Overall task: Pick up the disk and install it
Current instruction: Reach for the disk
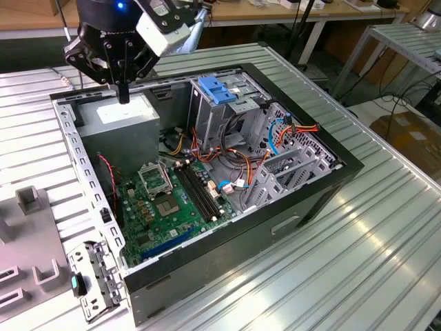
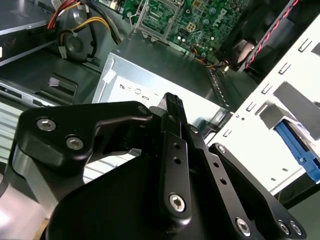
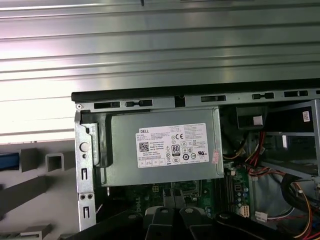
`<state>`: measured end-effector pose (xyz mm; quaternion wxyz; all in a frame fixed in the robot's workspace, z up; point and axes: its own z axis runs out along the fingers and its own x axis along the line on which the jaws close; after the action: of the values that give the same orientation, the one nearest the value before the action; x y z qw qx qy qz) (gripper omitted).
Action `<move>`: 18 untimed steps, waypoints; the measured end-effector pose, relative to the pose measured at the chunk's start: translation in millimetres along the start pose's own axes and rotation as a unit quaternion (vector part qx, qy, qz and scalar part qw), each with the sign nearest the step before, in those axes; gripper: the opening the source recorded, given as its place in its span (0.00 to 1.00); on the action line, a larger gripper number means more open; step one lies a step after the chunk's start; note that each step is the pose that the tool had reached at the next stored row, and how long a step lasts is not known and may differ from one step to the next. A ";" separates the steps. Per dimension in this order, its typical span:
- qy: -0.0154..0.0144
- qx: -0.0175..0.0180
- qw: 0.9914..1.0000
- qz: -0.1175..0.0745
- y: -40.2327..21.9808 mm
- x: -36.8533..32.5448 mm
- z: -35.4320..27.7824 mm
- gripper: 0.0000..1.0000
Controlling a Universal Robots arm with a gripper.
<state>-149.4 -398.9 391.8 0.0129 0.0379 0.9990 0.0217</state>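
Hovering over the power supply [image 1: 122, 118] at the exterior view's left end of the open computer case [image 1: 348, 167], the gripper [image 1: 124, 95] points straight down with its fingers pressed together and nothing between them. In the second wrist view the closed fingertips [image 2: 172, 102] stand in front of the supply's silver lid [image 2: 150, 75]; whether they touch it cannot be told. The first wrist view looks down on the same supply [image 3: 165, 150], its white label facing up, seated just inside the case's black rim. Beside the supply, toward the exterior view's lower edge, lies the green motherboard [image 1: 165, 207]. Toward the exterior view's right, the grey drive cage [image 1: 207, 121] carries a blue caddy [image 1: 217, 89] on top, with orange, red and blue cables [image 1: 275, 134] running past it. The case rests on a ribbed metal table [image 1: 358, 262]. A grey fixture [image 1: 27, 276] lies outside the case at the exterior view's left. On that side, both wrist views show a blue strip [image 2: 297, 150] [image 3: 7, 160] beyond the case's perforated wall; this is probably the bracket edge of the disk, well apart from the gripper and not held.
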 end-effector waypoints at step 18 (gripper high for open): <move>0.021 0.001 1.000 0.001 -3.8 47.1 5.0 0.11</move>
<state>-196.5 -398.9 385.5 -0.0077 0.0383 0.9990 0.0210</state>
